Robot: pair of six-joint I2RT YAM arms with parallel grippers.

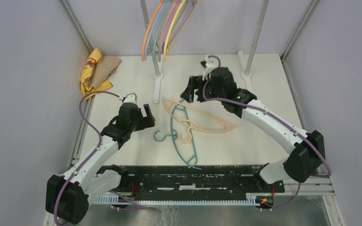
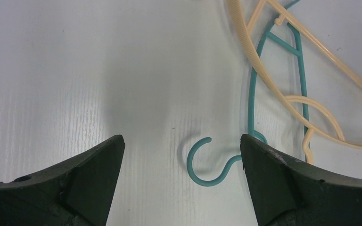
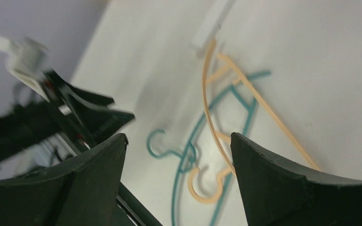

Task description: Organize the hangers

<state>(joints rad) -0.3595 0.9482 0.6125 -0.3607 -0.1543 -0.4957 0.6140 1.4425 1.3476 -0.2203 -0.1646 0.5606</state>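
**Hanger sort: most hung, two on the table**

Progress: A bundle of hung hangers [image 1: 162, 28] in orange, blue, green, pink, yellow and purple dangles from the rack at the far side. This portion looks finished.

Outstanding: Two items lie flat near the middle of the table [image 1: 269, 80], crossed over one another. The peach hanger [image 2: 248, 47] rests on top, and the teal hanger [image 2: 250, 103] sits under it with its hook pointing toward the left arm. By this count, both are left to hang.

Left gripper [image 2: 181, 141]: jaws spread wide, holding nothing, hovering over the table with the teal hook between and just ahead of its fingers.

Right gripper [image 3: 179, 136]: jaws wide apart, empty, raised beyond the far end of the two loose hangers and tilted down toward them.

Surface: white, matt, faintly grained board.

Room: plain pale walls [image 1: 23, 94] on three sides, with metal frame struts in the corners. Grey rack poles [image 1: 257, 35] stand on white feet at the back. A yellow cloth [image 1: 90, 70] is crumpled in the far left corner, well apart from the hangers.
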